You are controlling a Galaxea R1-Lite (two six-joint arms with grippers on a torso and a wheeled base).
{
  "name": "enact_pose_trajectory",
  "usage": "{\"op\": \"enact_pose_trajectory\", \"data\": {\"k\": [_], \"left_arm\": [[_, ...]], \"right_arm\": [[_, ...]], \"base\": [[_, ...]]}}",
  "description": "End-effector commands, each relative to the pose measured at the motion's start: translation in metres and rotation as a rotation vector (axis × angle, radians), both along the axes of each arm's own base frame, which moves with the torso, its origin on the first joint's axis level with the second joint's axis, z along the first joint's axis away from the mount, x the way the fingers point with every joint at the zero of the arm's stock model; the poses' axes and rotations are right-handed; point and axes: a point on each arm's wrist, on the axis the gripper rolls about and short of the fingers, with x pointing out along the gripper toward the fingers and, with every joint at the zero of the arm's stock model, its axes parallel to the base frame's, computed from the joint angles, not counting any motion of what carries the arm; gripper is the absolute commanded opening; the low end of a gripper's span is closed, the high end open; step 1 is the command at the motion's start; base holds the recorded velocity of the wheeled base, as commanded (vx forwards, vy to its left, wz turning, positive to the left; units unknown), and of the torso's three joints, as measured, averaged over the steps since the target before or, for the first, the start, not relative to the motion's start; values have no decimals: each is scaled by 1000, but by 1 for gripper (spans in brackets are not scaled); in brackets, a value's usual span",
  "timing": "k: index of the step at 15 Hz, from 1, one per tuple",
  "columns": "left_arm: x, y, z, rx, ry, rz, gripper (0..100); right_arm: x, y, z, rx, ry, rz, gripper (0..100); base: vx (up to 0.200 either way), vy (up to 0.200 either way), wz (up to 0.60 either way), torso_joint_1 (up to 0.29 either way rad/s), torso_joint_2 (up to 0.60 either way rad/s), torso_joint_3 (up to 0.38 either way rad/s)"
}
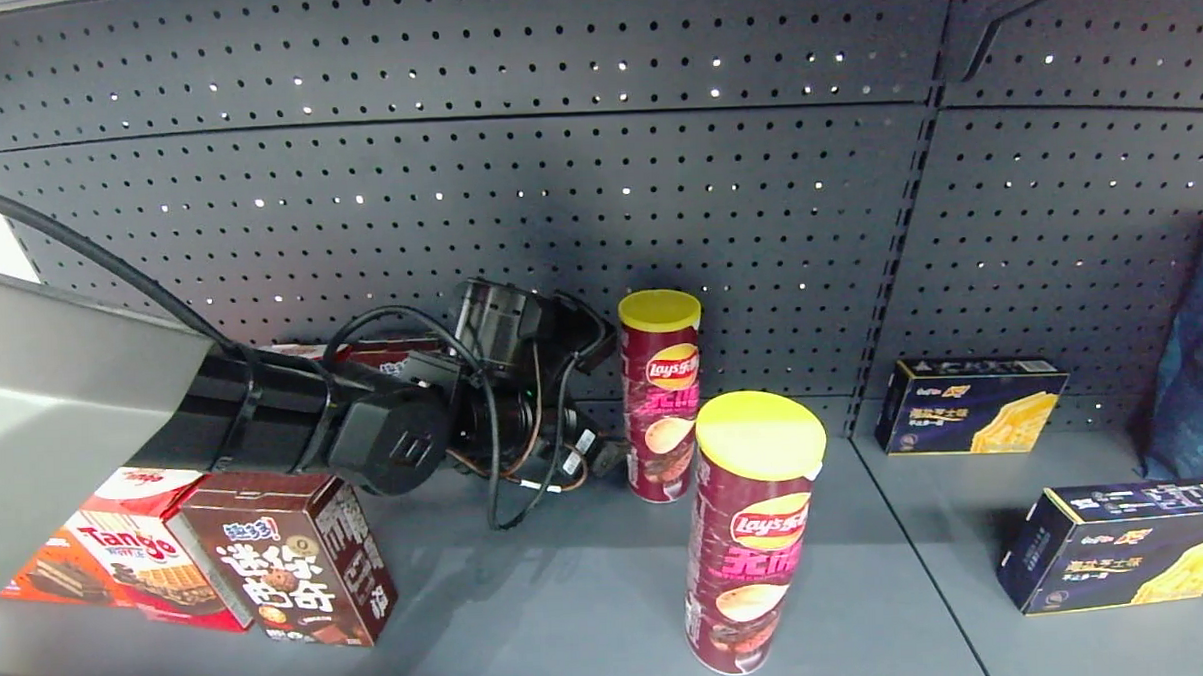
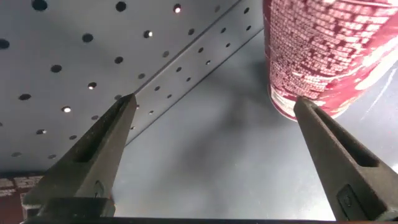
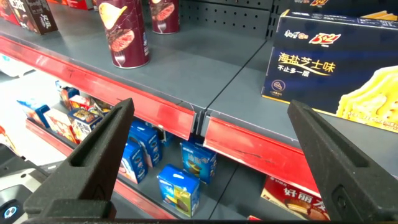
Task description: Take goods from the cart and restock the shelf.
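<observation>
Two maroon chip cans with yellow lids stand upright on the grey shelf (image 1: pixel 570 589): a rear can (image 1: pixel 662 396) near the pegboard and a front can (image 1: pixel 753 533). My left arm (image 1: pixel 394 425) lies low over the shelf from the left, its wrist just left of the rear can. My left gripper (image 2: pixel 214 102) is open and holds nothing, with the rear can (image 2: pixel 323 50) just beyond one fingertip. My right gripper (image 3: pixel 211 106) is open and holds nothing, out in front of the shelf's red front strip (image 3: pixel 137 96), below a dark blue box (image 3: pixel 329 68).
A brown cookie box (image 1: pixel 299 559) and a red wafer box (image 1: pixel 119 555) stand at the front left. Two dark blue boxes (image 1: pixel 974 405) (image 1: pixel 1129 545) and a blue bag (image 1: pixel 1198 357) lie on the right bay. Small blue and other packs (image 3: pixel 177 186) stand on the lower shelf.
</observation>
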Motion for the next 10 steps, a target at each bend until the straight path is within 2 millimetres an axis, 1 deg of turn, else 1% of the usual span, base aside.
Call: {"op": "enact_pose_trajectory", "data": {"k": [1, 5, 10], "left_arm": [[1, 1, 0, -2, -1, 4, 100], [4, 10, 3, -1, -8, 30, 100], [8, 8, -1, -2, -21, 44, 100]], "right_arm": [[0, 0, 0, -1, 1, 1, 100], [0, 0, 0, -1, 1, -1, 100], [0, 0, 0, -1, 1, -1, 100]], "base": [[0, 0, 0, 0, 0, 0], [0, 0, 0, 0, 0, 0], [0, 0, 0, 0, 0, 0]]}}
